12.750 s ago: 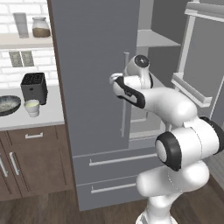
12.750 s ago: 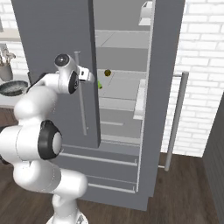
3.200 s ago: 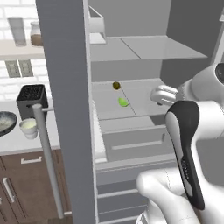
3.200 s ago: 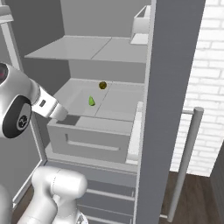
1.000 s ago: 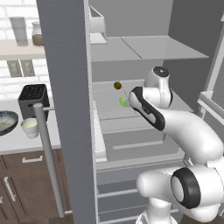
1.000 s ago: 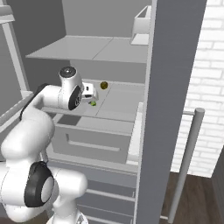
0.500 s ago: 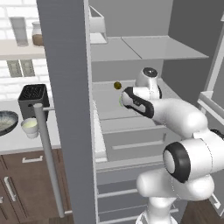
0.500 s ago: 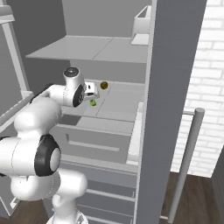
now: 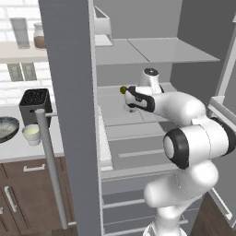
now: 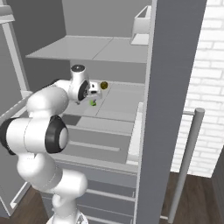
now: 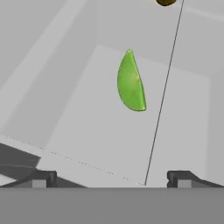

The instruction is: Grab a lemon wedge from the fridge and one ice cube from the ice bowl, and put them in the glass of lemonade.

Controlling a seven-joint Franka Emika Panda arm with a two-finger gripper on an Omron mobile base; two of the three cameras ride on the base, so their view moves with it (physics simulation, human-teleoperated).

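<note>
While the lemon wedge lies flat on the fridge shelf, away from its front edge, it looks light, soft and slick; best pinched across its narrow width. Above it the gripper hangs wide open, grasping nothing.

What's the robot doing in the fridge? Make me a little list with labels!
Place: fridge, doors open
Arm: reaching over the middle shelf
Tool: open, holding nothing, just above the shelf
Lemon wedge: greenish, lying on the shelf ahead of the tool, not touched
Small dark round thing: on the same shelf, farther back
Counter outside: toaster, ice bowl, cup of lemonade
Likely next: lower the tool around the wedge and close
</note>
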